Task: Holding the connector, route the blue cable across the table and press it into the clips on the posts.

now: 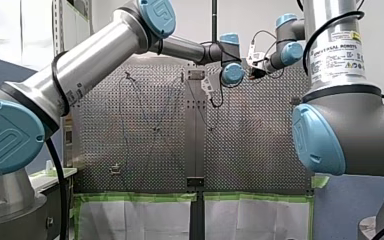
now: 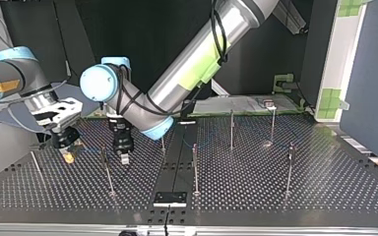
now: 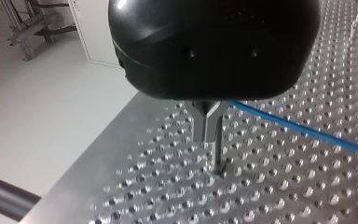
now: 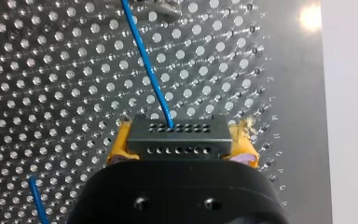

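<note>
In the right wrist view my right gripper is shut on a black connector, held between its yellow pads. The blue cable leaves the connector and runs off over the perforated table. In the top view my right gripper hangs low at the left, with my left gripper just to its right beside a thin post. My left gripper's metal fingers are pressed together, tips well above the table. The blue cable passes behind their base; I cannot tell whether they pinch it.
Several thin posts stand on the table in the top view, such as those at the middle, far middle and right. A black strip with a black plate runs down the middle. The table's edge lies beside my left gripper.
</note>
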Controlling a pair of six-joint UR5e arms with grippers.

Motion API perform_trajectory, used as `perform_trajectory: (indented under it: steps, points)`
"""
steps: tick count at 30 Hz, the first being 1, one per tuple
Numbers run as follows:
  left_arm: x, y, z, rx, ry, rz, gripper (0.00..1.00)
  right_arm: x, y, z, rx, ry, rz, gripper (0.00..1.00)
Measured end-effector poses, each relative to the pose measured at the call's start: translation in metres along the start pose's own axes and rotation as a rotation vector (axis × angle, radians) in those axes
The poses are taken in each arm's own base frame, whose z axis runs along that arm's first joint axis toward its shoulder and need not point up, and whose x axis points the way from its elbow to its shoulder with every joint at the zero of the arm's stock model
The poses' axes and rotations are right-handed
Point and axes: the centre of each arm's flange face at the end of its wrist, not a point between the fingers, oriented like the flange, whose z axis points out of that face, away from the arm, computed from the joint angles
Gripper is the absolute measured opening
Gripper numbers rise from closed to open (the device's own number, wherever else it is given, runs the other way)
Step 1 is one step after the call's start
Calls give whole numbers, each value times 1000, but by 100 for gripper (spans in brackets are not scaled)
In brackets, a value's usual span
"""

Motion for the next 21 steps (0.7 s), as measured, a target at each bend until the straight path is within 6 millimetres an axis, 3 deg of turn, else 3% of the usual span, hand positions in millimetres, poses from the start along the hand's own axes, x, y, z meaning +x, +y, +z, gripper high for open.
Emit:
perform_trajectory:
  steps: [12, 21]
  points:
    - [-3, 24, 38, 30, -23, 4, 0, 4, 24, 11, -4, 10, 9, 0]
    - [11, 37, 47, 71, 0, 17, 0, 5, 43, 18, -7, 16, 11, 0]
